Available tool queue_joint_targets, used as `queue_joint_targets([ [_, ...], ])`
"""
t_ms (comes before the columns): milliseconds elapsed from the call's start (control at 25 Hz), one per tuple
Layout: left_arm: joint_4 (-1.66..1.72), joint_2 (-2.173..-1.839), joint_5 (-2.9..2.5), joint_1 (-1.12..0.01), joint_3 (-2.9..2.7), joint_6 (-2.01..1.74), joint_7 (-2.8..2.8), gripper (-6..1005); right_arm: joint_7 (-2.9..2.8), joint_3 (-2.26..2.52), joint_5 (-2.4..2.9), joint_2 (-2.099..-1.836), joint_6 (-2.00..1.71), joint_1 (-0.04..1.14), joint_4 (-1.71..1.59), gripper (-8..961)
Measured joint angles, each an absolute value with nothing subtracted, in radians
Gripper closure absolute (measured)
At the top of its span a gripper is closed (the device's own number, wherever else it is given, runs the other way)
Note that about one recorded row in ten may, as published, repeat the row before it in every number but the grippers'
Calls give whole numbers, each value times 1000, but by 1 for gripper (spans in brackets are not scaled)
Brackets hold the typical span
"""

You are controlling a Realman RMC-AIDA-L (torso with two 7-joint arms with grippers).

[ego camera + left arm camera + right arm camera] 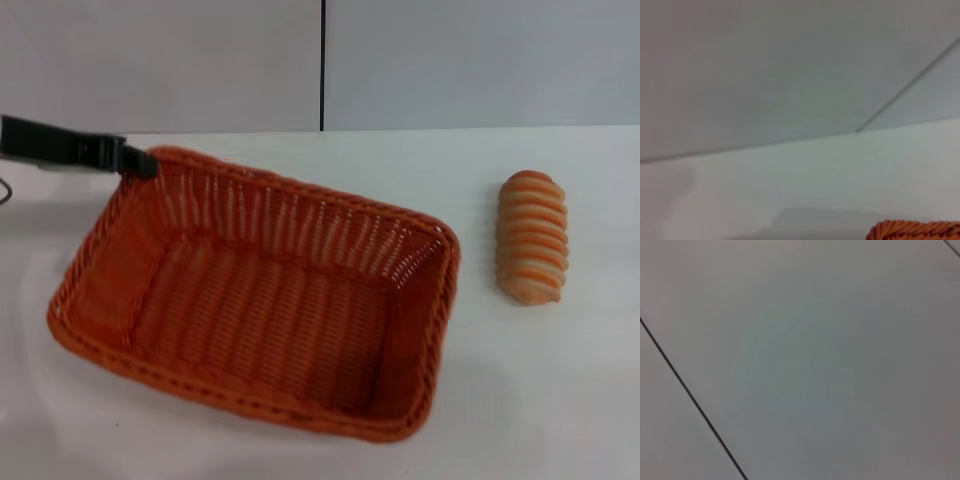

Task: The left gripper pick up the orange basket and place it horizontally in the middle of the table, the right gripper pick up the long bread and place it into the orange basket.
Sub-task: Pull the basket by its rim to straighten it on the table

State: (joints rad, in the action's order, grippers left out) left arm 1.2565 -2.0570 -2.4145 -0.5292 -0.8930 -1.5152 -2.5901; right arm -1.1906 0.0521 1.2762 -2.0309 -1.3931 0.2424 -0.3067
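The orange basket [260, 290] sits on the white table [560, 400], left of centre, its long side running at a slant from the far left to the near right. My left gripper [140, 162] reaches in from the left edge, its black tip at the basket's far-left rim corner. A strip of that rim, the orange basket [915, 230], shows in the left wrist view. The long bread [533, 237], striped tan-orange and cream, lies on the table to the right of the basket, apart from it. My right gripper is out of view.
A grey wall with a dark vertical seam [322, 65] stands behind the table. The right wrist view shows only a grey panel with a dark seam [690, 395]. Bare tabletop lies between basket and bread.
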Motion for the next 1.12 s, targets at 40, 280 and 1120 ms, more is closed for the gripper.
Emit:
queue_joint_targets([
  [40,1262,-2057,-2414,-526,-891,-1538,-2594,812,-1191,52,1276,-2031,-1392,242,-307,880],
  [280,1298,-2056,-2414,-506,-889,-1629,-2628,811,-1189,52,1276,-2030,-1383,249,-307,877],
  [1120,1325,-2065,-2387,-432,-885,-1613,-2735,816,-1177,55,1313,-2029,-1357,275,-308,868],
])
